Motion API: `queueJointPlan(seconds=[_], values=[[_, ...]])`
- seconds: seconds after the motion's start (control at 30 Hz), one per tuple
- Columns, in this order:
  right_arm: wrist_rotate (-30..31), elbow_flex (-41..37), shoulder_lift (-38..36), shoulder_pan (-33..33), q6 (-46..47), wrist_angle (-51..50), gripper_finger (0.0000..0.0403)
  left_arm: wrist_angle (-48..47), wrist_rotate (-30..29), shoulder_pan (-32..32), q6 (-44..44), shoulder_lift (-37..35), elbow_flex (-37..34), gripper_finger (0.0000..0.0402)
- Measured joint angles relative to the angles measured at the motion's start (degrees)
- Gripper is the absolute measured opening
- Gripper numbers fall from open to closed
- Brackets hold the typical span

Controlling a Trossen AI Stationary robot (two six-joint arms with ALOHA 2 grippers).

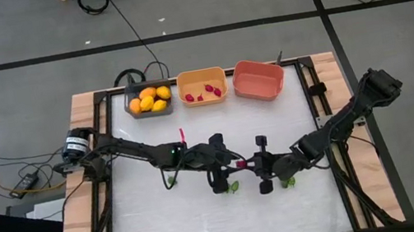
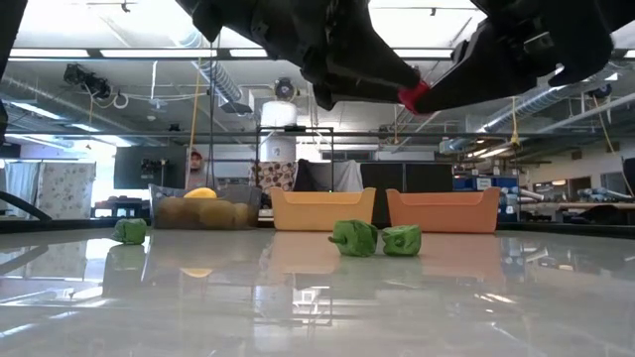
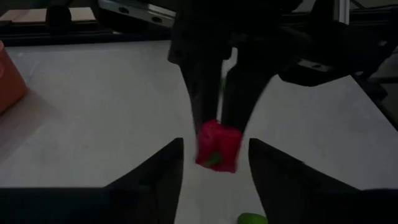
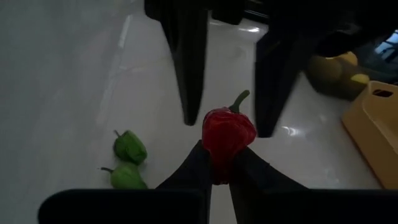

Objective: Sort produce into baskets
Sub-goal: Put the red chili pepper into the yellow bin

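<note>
Over the middle of the white table top (image 1: 167, 230) the two dark arms meet tip to tip, raised clear of the surface, with bare table in front of them down to the near edge and more behind them up to the row of bins. On the left, the left gripper (image 3: 216, 163) stands with its two fingers (image 3: 158, 168) parted, one on each side of a small red pepper with a green stem (image 4: 228, 132); a narrow gap shows on both sides, so they bracket it without pressing it. A small green pepper (image 2: 129, 231) lies alone on the table off to that arm's outer side, well apart from the tips. Just below the meeting point two more green peppers (image 4: 127, 162) lie side by side, nearly touching, near the left arm's side of the gap.

On the right, the right gripper (image 4: 219, 163) is pinched closed on the red pepper's lower part, holding it up in the air between the left gripper's fingers.

Beyond the grippers, along the far edge, stand three bins from left to right: a dark grey rectangular plastic basket (image 1: 130, 95) filled with rounded yellow-orange fruits (image 1: 149, 99), an orange rectangular plastic basket (image 1: 201, 76) with a few small red pieces (image 1: 207, 92) in it, and a salmon-red rectangular plastic basket (image 1: 258, 79). Wooden boards (image 1: 81, 119) and dark rails frame the table's left and right sides, close outside each arm's base.
</note>
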Motion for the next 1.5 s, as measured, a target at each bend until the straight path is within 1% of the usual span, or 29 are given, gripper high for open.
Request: queueJointPlan(seconds=[0.13,0.27,0.4,0.5,0.53,0.6,0.67,0.83,1.0,1.1,1.2,1.33,1.4,1.5], values=[[0.45,0.00,0.00,-0.32,0.09,0.22,0.0043,-0.08,-0.11,0.07,-0.11,0.00,0.00,0.0148],[0.36,-0.02,0.00,-0.29,0.02,0.62,0.0045,0.10,-0.09,0.02,-0.31,0.00,0.00,0.0102],[0.64,-0.05,0.00,-0.29,-0.50,0.85,0.0060,-0.02,-0.09,0.02,-0.39,-0.02,0.00,0.0060],[2.11,-0.09,0.02,-0.38,0.32,0.81,0.0079,-0.16,-0.80,0.17,-0.35,-0.11,0.00,0.0046],[2.99,-0.09,0.02,-0.54,0.94,0.75,0.0086,-0.94,-1.50,0.39,-0.25,-0.48,0.00,0.0045],[6.92,-0.07,0.07,-1.05,4.29,0.35,0.0100,-4.22,-3.74,1.36,-0.20,-1.95,0.04,0.0045],[10.28,-0.02,-0.02,-1.48,7.79,-2.13,0.0114,-9.55,-5.42,3.32,-0.52,-4.44,-0.03,0.0045],[14.38,-0.04,0.00,-1.78,17.01,-5.17,0.0147,-14.90,-6.43,11.33,-1.46,-9.96,-0.01,0.0045],[14.44,-0.02,-0.02,-3.10,21.55,-5.73,0.0167,-18.73,-5.67,23.78,-0.85,-10.62,0.00,0.0045],[13.61,-0.04,-0.02,-3.66,21.92,-6.07,0.0169,-19.80,-5.00,31.62,-1.54,-8.94,0.00,0.0046],[13.12,-0.04,-0.02,-3.97,21.92,-6.68,0.0169,-19.79,-4.99,37.57,-1.88,-6.37,-0.04,0.0049],[12.93,-0.03,-0.02,-4.48,22.83,-8.84,0.0170,-19.50,-3.84,41.76,-2.99,-3.77,-0.02,0.0071],[12.80,-0.06,-0.02,-4.80,23.95,-10.41,0.0169,-20.13,-2.16,42.55,-2.97,-2.99,-0.07,0.0093],[12.77,-1.11,-0.02,-5.35,25.15,-10.80,0.0171,-19.73,-1.14,42.46,-2.97,-3.04,-0.04,0.0133]])
